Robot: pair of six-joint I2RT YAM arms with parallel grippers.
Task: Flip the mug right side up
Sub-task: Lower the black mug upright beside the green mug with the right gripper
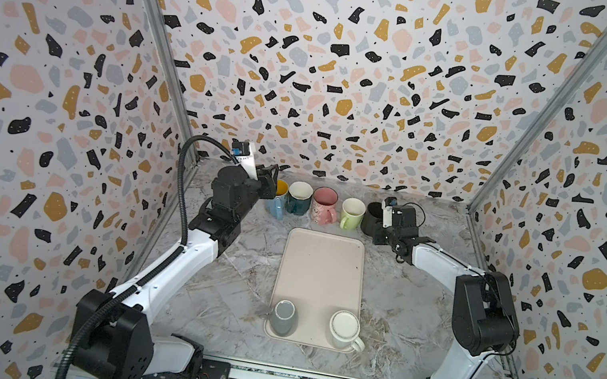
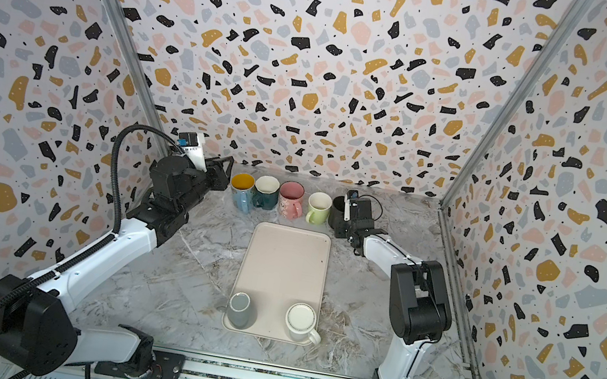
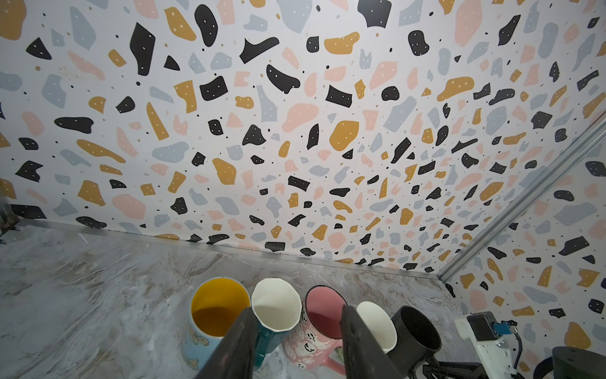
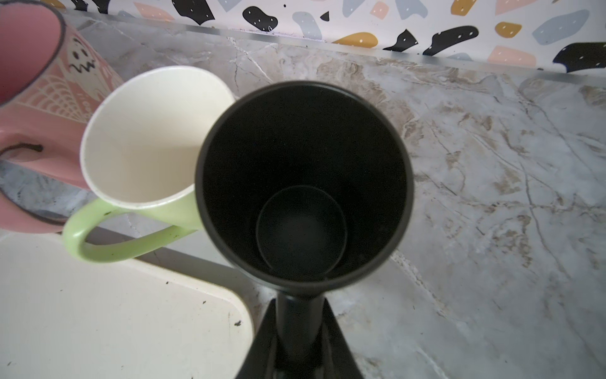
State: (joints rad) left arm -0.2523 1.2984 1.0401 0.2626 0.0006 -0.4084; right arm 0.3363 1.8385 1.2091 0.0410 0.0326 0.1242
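**Q:** What takes up most of the scene?

**A:** A marble-patterned bench [image 1: 400, 300] fills the lower half of both top views. A pale tray [image 1: 321, 269] lies at its centre.

**Q:** Where are the mugs?

**A:** Five stand mouth-up in a row across mid-frame, above the tray. From left they are a blue mug [image 1: 278, 201], teal mug [image 1: 299, 198], pink mug [image 1: 324, 205], green mug [image 1: 351, 212] and black mug [image 1: 373, 216]. A grey mug [image 1: 282, 317] and a white mug [image 1: 344, 330] sit at the tray's lower end, apparently base-up.

**Q:** Which mug is being handled?

**A:** The black mug, at the right end of the row. The right gripper [image 4: 300, 328] is clenched on its handle. I cannot tell whether its base rests on the bench.

**Q:** And the other arm?

**A:** The left gripper [image 3: 296, 310] hovers by the blue mug with its jaws parted, grasping nothing.

**Q:** How far along is the task?

**A:** This mug looks turned upright, and only letting go is left. The two on the tray seem to await turning.
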